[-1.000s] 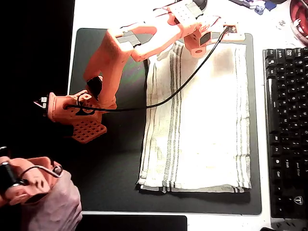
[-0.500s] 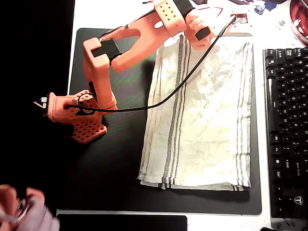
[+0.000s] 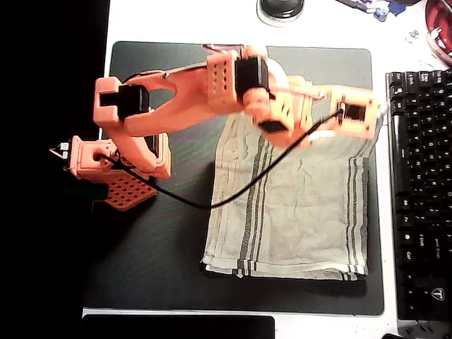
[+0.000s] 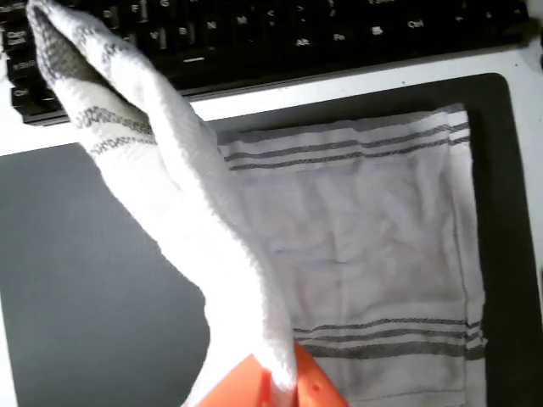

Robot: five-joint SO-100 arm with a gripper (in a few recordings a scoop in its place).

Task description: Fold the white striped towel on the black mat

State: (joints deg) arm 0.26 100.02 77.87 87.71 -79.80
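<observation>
Clearly the fold is under way: the gripper, upper right of the overhead view, pinches the far edge of the white striped towel and holds it lifted, the raised cloth draping in the wrist view. The rest lies flat on the black mat, beside the keyboard. Next, I judge, the far edge needs carrying toward the lower edge and releasing squarely there.
</observation>
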